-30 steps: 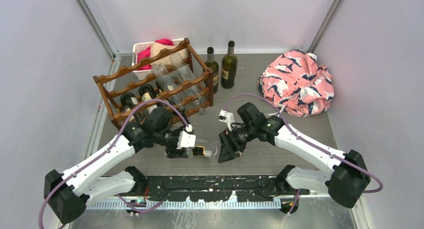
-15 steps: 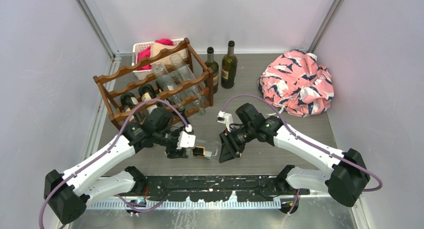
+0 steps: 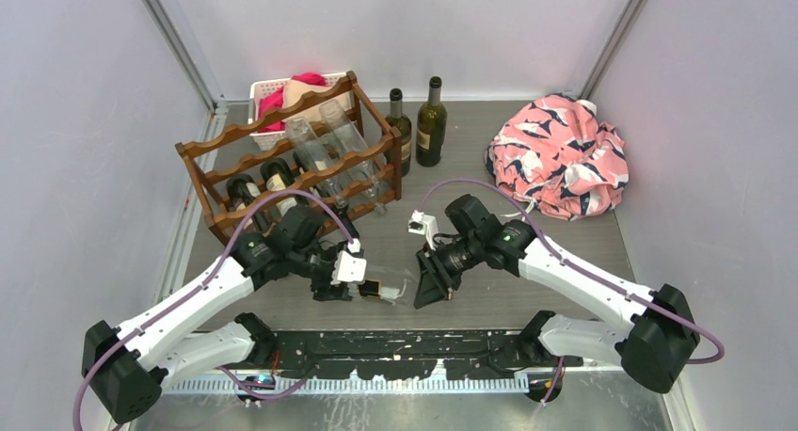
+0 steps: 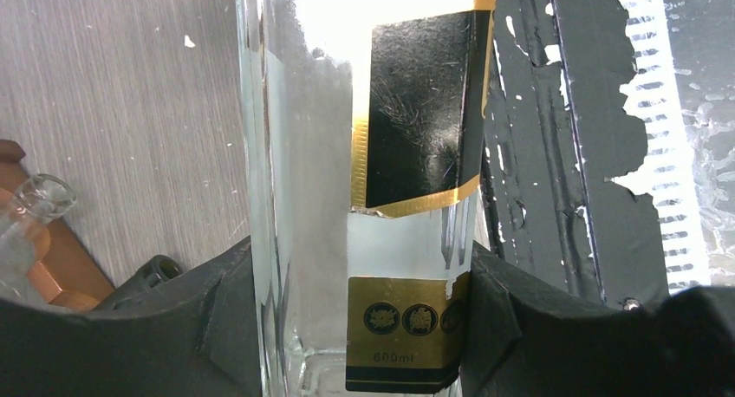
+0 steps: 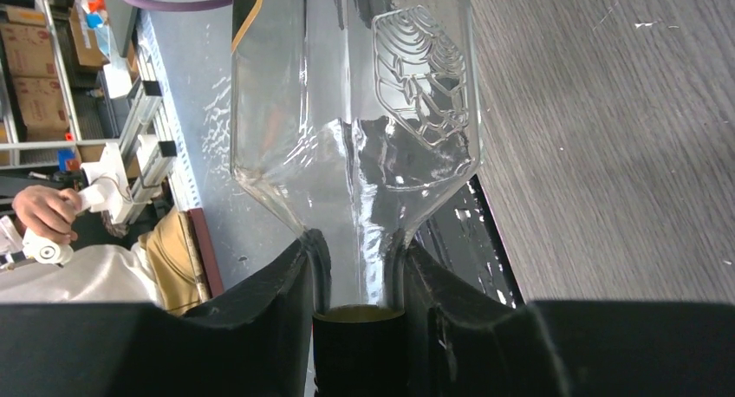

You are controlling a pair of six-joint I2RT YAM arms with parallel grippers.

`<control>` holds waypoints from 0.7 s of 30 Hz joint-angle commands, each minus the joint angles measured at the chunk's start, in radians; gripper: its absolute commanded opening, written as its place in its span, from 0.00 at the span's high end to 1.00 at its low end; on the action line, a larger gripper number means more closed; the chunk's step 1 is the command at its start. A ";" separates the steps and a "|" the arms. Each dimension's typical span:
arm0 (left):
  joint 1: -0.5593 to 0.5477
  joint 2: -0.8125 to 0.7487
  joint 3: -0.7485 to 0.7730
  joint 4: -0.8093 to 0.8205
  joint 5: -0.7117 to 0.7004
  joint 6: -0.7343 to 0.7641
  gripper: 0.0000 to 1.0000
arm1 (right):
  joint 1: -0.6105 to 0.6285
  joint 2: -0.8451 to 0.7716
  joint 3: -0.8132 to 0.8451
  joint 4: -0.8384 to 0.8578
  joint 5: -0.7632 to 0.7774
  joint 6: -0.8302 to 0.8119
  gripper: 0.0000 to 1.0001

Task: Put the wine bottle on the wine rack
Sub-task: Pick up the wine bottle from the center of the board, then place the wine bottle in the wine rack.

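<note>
A clear glass wine bottle (image 3: 388, 286) with a black and gold label lies level just above the table's near middle, held at both ends. My left gripper (image 3: 353, 279) is shut on its square body near the base, and its fingers (image 4: 221, 315) press both sides of the wine bottle (image 4: 390, 154). My right gripper (image 3: 425, 282) is shut on the neck. In the right wrist view the gripper (image 5: 357, 276) clamps the neck just above the dark cap, below the bottle's shoulder (image 5: 364, 111). The dark reddish-brown wine rack (image 3: 268, 119) stands at the back left, beyond the left arm.
The rack holds several clear and dark bottles. Two dark green bottles (image 3: 431, 120) stand upright to its right. A white basket (image 3: 268, 90) with pink cloth sits behind the rack. A pink patterned cloth (image 3: 562, 155) lies at the back right. A black strip (image 3: 405, 342) runs along the near edge.
My right gripper has closed from open onto the bottle's neck. The left gripper has kept its hold, and the bottle has shifted slightly.
</note>
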 commanded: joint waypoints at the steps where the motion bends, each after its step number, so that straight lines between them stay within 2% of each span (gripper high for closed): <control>1: 0.007 -0.018 0.037 0.192 0.051 -0.071 0.92 | 0.006 -0.075 0.014 0.149 -0.010 0.103 0.99; 7: 0.007 -0.009 0.038 0.200 0.065 -0.104 0.54 | 0.006 -0.118 -0.017 0.183 0.014 0.142 0.99; 14: 0.006 -0.024 0.024 0.222 0.060 -0.142 0.23 | 0.006 -0.144 -0.036 0.197 0.037 0.159 0.99; 16: 0.007 -0.036 0.019 0.224 0.058 -0.151 0.07 | 0.006 -0.149 -0.044 0.211 0.043 0.171 0.99; 17: 0.007 -0.043 0.018 0.225 0.056 -0.156 0.02 | 0.007 -0.152 -0.047 0.216 0.044 0.177 0.99; 21: 0.007 -0.075 0.018 0.221 0.048 -0.173 0.00 | 0.006 -0.164 -0.056 0.229 0.055 0.193 0.99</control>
